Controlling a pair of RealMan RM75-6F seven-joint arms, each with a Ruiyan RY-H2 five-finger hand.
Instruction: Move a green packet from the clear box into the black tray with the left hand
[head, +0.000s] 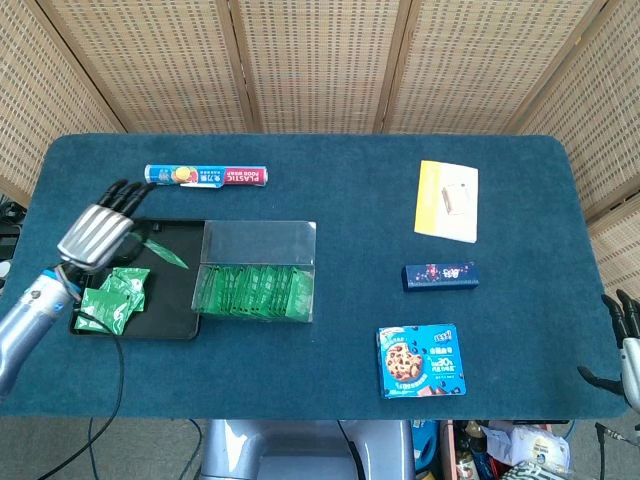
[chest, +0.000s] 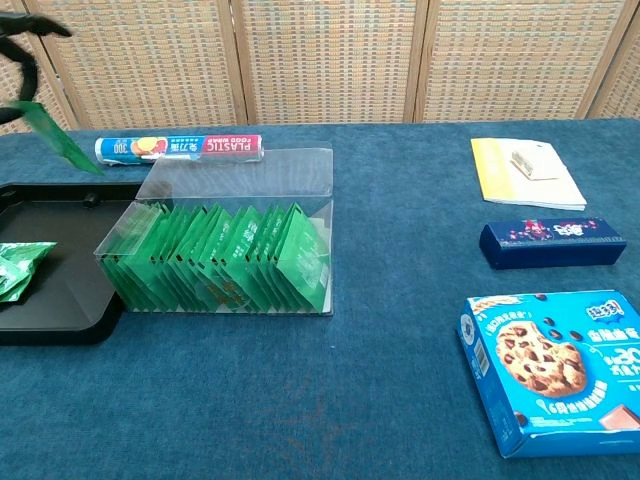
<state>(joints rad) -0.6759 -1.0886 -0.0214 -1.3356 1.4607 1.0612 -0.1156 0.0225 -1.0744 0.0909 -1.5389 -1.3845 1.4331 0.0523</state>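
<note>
left hand (head: 97, 234) pinches a thin, flat green packet (head: 163, 251), tilted edge-on above the black tray (head: 172, 318).

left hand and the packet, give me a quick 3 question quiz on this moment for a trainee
1. True or false: the left hand holds a green packet above the black tray.
2. Multiple choice: where are the other loose green packets?
A. on the cookie box
B. in the black tray
C. on the yellow booklet
3. Fill the gap: the packets still to be moved stand upright in the ____.

Key
1. True. The packet hangs from the fingers over the tray, not yet set down.
2. B
3. clear box
</note>
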